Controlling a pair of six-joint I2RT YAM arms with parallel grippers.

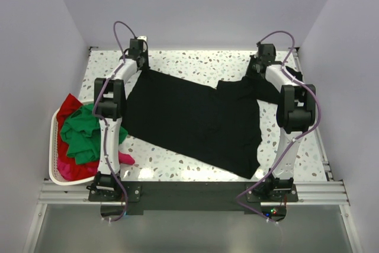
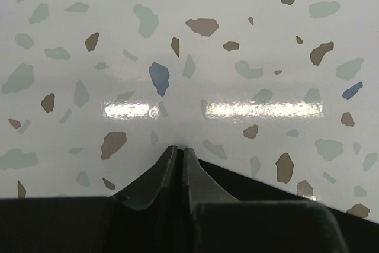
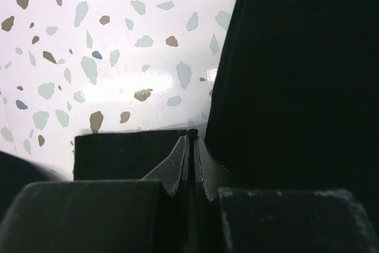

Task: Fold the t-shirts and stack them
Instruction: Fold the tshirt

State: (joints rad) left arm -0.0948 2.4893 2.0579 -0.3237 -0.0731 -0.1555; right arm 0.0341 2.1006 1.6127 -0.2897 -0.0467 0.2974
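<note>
A black t-shirt (image 1: pixel 189 117) lies spread across the speckled table, a fold bunched at its far right. My left gripper (image 1: pixel 142 66) sits at the shirt's far left corner. In the left wrist view its jaws (image 2: pixel 179 149) are pressed together at the cloth's edge (image 2: pixel 260 191). My right gripper (image 1: pixel 259 69) is at the far right corner. In the right wrist view it (image 3: pixel 190 137) is shut, with a bit of black cloth pinched at the tips and the shirt (image 3: pixel 296 87) hanging to the right. Green (image 1: pixel 83 134), red (image 1: pixel 71 103) and magenta (image 1: pixel 125 158) t-shirts lie heaped at the left.
A white plastic basket (image 1: pixel 52 146) holds the coloured heap at the table's left edge, right beside the left arm's base. White walls close in the table at the back and on both sides. A metal rail (image 1: pixel 195 191) runs along the near edge.
</note>
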